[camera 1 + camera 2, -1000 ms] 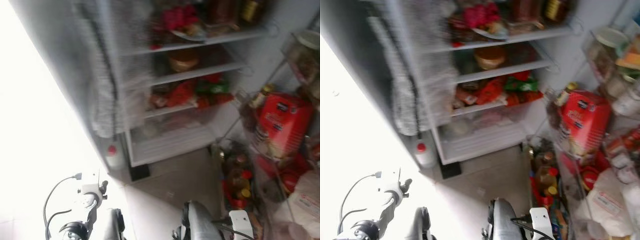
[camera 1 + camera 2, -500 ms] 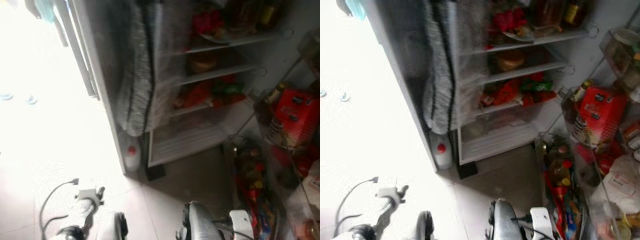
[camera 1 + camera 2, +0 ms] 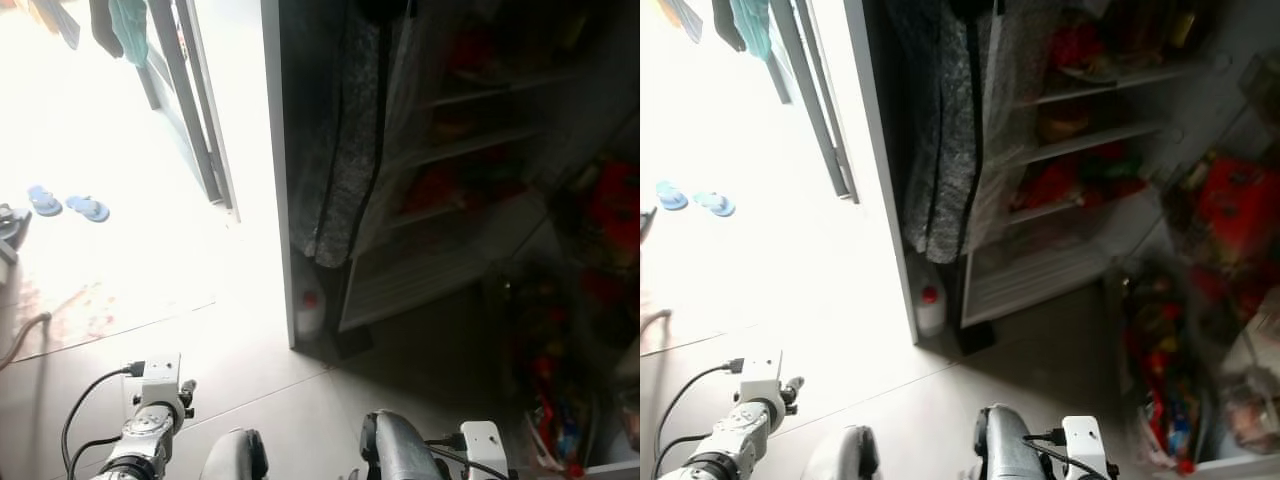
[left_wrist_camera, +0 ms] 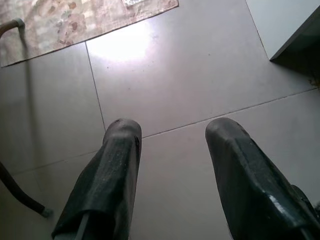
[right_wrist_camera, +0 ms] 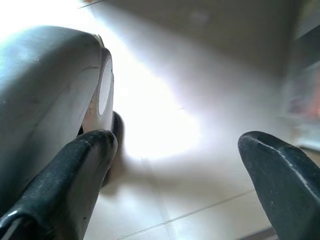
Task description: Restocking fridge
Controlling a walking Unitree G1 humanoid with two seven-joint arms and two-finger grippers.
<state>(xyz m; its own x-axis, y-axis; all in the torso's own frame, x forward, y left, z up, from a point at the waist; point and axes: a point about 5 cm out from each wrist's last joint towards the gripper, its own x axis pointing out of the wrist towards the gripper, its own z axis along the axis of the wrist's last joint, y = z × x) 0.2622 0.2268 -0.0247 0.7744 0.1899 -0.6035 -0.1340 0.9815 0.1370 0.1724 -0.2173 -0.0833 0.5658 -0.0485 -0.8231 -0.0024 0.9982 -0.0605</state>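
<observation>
We face an open fridge (image 3: 1080,140) standing ahead and to our right, its interior dim and blurred. Its wire-edged shelves (image 3: 1095,88) carry red and orange packages that we cannot identify. The fridge door (image 3: 1200,260) swings out on the right, and its racks hold a red carton (image 3: 1230,205) and blurred bottles lower down. A grey speckled cloth (image 3: 940,150) hangs over the fridge's left side wall. At the foot of that wall, on the floor, stands a white jug with a red cap (image 3: 930,308). The grey tiled floor (image 4: 165,75) runs left into strong daylight from an open doorway (image 3: 190,120). A pair of blue slippers (image 3: 66,204) lies beyond the doorway, and a patterned mat (image 4: 75,20) lies on the tiles near it.

Both arms hang low, well apart from the fridge. The left gripper (image 4: 172,150) points down at bare tile with its two fingers spread apart, holding nothing. The right gripper (image 5: 175,165) likewise has its fingers wide apart and empty over the floor, beside a rounded grey part of our own body (image 5: 45,90).
</observation>
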